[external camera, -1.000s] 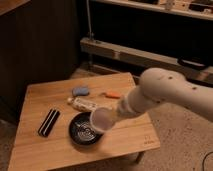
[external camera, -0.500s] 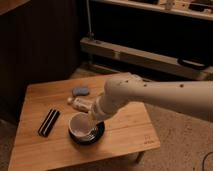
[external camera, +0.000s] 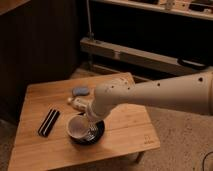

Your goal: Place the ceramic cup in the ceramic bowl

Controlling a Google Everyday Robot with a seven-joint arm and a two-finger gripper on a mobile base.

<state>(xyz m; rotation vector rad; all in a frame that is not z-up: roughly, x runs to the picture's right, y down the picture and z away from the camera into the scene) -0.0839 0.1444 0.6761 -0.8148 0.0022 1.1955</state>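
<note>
Camera view, one arm reaching in from the right over a small wooden table [external camera: 120,127]. Landmark is the ceramic bowl [external camera: 97,132], black, sitting near the table's front-middle. Ceramic cup [external camera: 76,126] is white, roughly upright, tilted a little, with the mouth facing up, sitting over the bowl's left part and overhanging its left rim a bit; cannot tell if its base already rests on the bowl floor. Gripper [external camera: 90,120] is right behind the cup, above the bowl, fingers closed tight and apparently clamped on the cup's far rim, though the actual contact is hidden by the wrist. Left of the bowl, well apart: a flat black striped bar [external camera: 48,122]. Behind the bowl: a blue-grey oval thing [external camera: 80,91], and just behind the wrist a pale object with a bit of orange [external camera: 76,103], can't identify it. Risks as I judge them: the cup is tilted and off-centre toward the left rim, so letting go now could roll it out onto the table, or toward the bar. Pressing down further could tip or slide the shallow bowl. A fast release could chip ceramic on ceramic.
</note>
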